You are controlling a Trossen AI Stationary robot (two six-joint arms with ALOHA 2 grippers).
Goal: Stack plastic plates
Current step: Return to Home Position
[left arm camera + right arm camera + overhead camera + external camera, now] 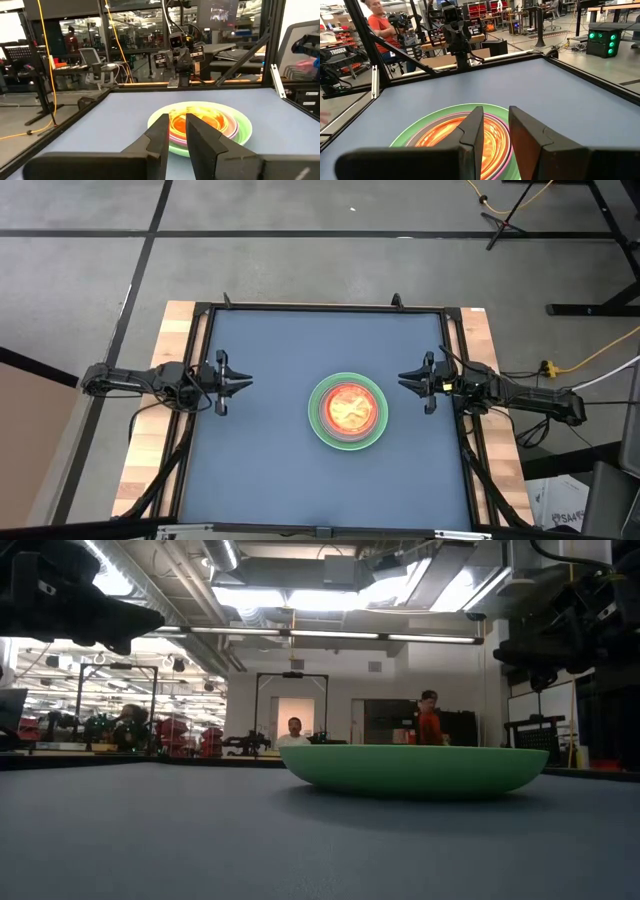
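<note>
1. The blue-grey table mat [270, 470] sits inside a black frame [320, 307] on a grey concrete floor. Across the table, the low view shows a bright workshop with two people [430, 725] standing far behind.
2. Your plates are all in one stack [347, 411], right of the mat's centre. It lies between the two grippers and closer to the right one, touching neither.
3. The large green plate [318, 425] is at the bottom, flat on the mat, and its rim rings everything above it.
4. A translucent orange plate [347, 408] is on top, seated level inside the others.
5. From the left wrist you can see a magenta rim [229, 129] just inside the green one. The plates between it and the orange top cannot be told apart.
6. The left gripper [248, 383] hovers at the mat's left edge, pointing at the stack and well apart from it. Its fingers [157, 135] stand a narrow gap apart and grip nothing.
7. The right gripper [402, 381] hovers at the right edge, facing the stack from near by. Its fingers [472, 130] are likewise slightly parted and empty.
</note>
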